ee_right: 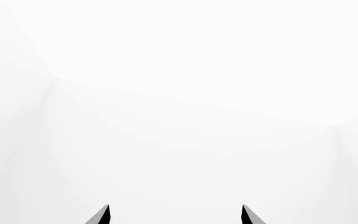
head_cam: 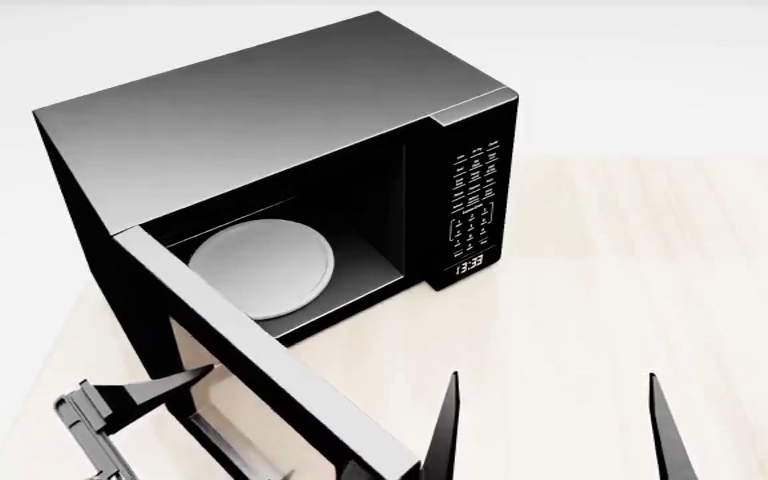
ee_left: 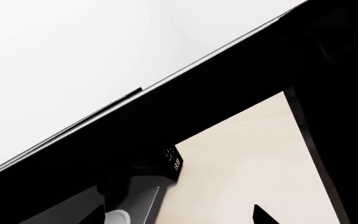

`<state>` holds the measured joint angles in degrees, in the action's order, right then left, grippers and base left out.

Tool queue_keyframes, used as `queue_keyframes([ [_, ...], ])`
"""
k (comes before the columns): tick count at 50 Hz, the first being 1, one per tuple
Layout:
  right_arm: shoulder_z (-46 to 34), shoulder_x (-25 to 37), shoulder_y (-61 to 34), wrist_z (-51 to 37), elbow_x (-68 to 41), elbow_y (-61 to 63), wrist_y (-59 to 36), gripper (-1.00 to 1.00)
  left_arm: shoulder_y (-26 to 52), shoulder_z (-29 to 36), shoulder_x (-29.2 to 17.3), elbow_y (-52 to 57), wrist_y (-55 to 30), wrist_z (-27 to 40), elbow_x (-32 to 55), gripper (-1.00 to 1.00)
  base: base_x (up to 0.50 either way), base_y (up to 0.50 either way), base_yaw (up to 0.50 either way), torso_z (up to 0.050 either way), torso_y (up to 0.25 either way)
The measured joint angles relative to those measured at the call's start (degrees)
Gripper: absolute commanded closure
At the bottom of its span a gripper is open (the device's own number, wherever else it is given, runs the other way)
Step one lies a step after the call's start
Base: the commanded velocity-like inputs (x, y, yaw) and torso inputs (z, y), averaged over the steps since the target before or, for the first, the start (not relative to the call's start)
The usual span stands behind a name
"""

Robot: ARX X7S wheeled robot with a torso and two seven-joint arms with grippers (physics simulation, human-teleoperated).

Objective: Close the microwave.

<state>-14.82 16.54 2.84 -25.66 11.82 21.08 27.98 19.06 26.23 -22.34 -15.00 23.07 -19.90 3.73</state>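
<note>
- A pale wooden table (head_cam: 624,300) fills the head view, with a plain white background behind it.
- At the left, the left gripper (head_cam: 137,400) sits low beside the open door (head_cam: 264,370); its jaw state cannot be told.
- The microwave (head_cam: 264,110) stands left of centre on the table, its long axis running left to right, its front facing forward and right.
- Inside lies a white turntable plate (head_cam: 261,268).
- The right gripper (head_cam: 551,430) hovers with jaws wide, holding nothing.

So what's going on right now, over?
Microwave door wide open. Left end effector outside door, open. Right end effector open, empty, held clear. Nothing blocking door's swing.
</note>
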Motion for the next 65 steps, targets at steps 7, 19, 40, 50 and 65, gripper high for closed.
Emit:
queue_keyframes([
  [7,-0.1,0.2,-0.1,-0.1,-0.2,0.1,-0.2,-1.0,0.6,0.1,1.2,-1.3,0.8,0.9,-0.5,-1.0,0.0,0.0,0.0,0.0,0.0],
  [19,-0.4,0.4,-0.1,-0.5,-0.4,0.0,-0.2,-1.0,1.7,0.1,2.7,-3.1,1.2,1.8,-0.5,-1.0,0.0,0.0,0.0,0.0,0.0],
  [40,-0.6,1.0,-0.4,-0.9,-1.3,-0.2,-0.6,-1.0,5.0,0.0,5.7,-5.5,1.3,4.3,-1.1,-1.0,0.0,0.0,0.0,0.0,0.0],
  [50,-0.7,1.2,-0.5,-1.2,-1.6,-0.4,-0.6,-1.0,6.0,0.2,6.7,-6.5,1.4,5.3,-1.4,-1.0,0.0,0.0,0.0,0.0,0.0],
  [65,-0.9,1.5,-0.6,-1.6,-1.9,-0.4,-0.7,-1.0,7.4,0.7,8.5,-8.4,1.3,6.3,-1.6,-1.0,0.0,0.0,0.0,0.0,0.001],
])
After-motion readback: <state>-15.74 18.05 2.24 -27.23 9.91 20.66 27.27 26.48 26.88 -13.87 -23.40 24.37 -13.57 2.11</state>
